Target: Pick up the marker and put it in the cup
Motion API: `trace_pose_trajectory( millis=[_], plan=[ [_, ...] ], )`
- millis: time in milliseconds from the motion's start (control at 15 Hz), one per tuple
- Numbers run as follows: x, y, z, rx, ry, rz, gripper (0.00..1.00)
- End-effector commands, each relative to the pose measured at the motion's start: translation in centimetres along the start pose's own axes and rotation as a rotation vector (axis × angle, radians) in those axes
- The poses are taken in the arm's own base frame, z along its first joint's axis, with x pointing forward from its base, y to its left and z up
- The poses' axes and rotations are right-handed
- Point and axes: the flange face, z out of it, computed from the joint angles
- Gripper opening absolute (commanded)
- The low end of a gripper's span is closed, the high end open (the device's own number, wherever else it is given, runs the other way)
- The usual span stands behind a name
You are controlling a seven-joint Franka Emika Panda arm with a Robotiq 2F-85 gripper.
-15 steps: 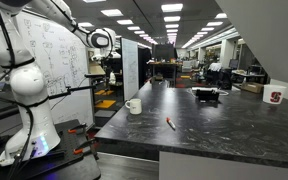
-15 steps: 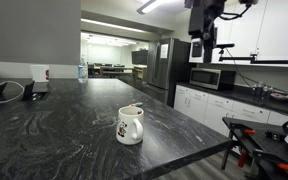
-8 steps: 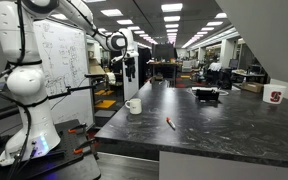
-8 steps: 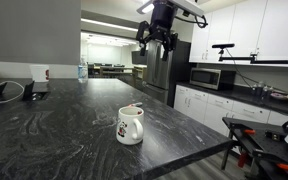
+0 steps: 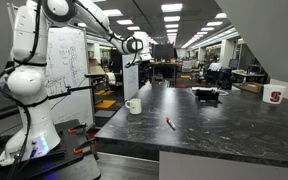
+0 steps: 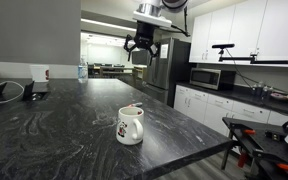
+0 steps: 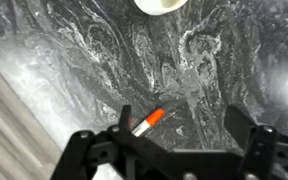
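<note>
The marker (image 5: pixel 170 123) is a short orange-red stick lying on the dark marbled countertop (image 5: pixel 214 125), a little way from the cup. In the wrist view the marker (image 7: pixel 149 122) lies below, between the fingers in the picture. The cup (image 5: pixel 133 105) is a white mug with a printed design and a handle, near the counter's edge; it also shows in the other exterior view (image 6: pixel 130 125) and at the top of the wrist view (image 7: pixel 162 5). My gripper (image 5: pixel 134 45) (image 6: pixel 142 45) (image 7: pixel 169 140) is open and empty, high above the counter. The marker partly shows in the exterior view with the mug close up.
A white cup with a red logo (image 5: pixel 276 97) stands at the counter's far end, with a dark device (image 5: pixel 206 95) nearby. The robot's base (image 5: pixel 29 110) stands beside the counter. A microwave (image 6: pixel 212 78) sits on the cabinets beyond.
The arm has swung in over the counter: the gripper moved sideways and slightly lower, from beside the counter to above the cup and marker. Marker and cup have not moved.
</note>
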Motion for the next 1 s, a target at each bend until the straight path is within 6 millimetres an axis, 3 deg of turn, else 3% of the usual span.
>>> trace_pose_trajectory(
  millis=[0, 400, 733, 933],
  plan=[
    [1.9, -0.8, 1.2, 0.009, -0.024, 0.098, 1.00],
    [6.9, 0.9, 4.6, 0.054, -0.083, 0.223, 1.00],
    [12.0, 2.7, 9.0, -0.002, -0.057, 0.322, 1.00],
    [13.8, 2.9, 11.7, -0.053, -0.055, 0.364, 1.00]
  ],
)
